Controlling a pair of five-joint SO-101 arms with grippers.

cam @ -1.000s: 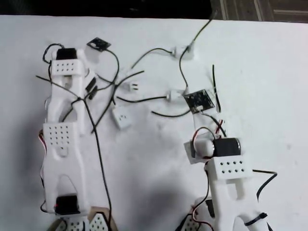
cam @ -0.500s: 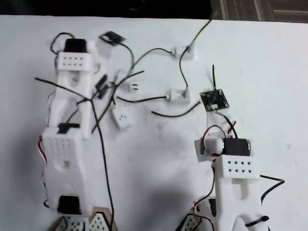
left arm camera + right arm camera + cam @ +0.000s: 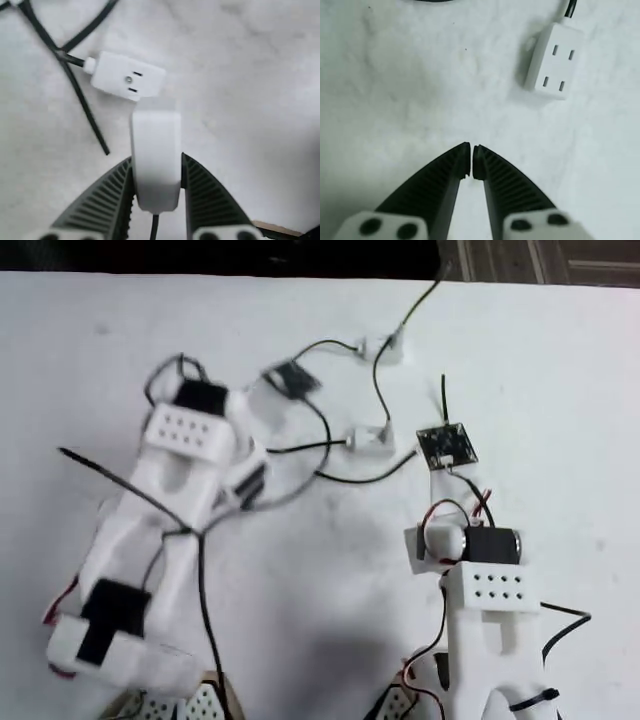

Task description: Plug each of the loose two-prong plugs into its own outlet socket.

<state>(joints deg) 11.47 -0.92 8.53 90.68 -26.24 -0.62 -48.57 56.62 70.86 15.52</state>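
Over the white table [image 3: 560,390], left arm leans diagonally toward the centre. Left gripper [image 3: 156,162] is clamped on a white plug [image 3: 156,135], cord running back between the fingers. Single outlet socket [image 3: 127,76] lies flat just beyond the plug's tip, slots facing up; can't tell if they touch. Right arm sits at the near right, right gripper [image 3: 471,161] with tips pressed together. Double outlet socket [image 3: 552,62] lies apart from it.

Plug [image 3: 156,145] in L gripper [image 3: 156,161]: prongs can't be seen, plug cord [image 3: 154,227] cut off at frame edge. High view: L arm [image 3: 165,510] blurred, tip unreadable. Outlet [image 3: 551,62] ahead-right of R gripper [image 3: 471,161]: outlet cord [image 3: 570,7] cropped.
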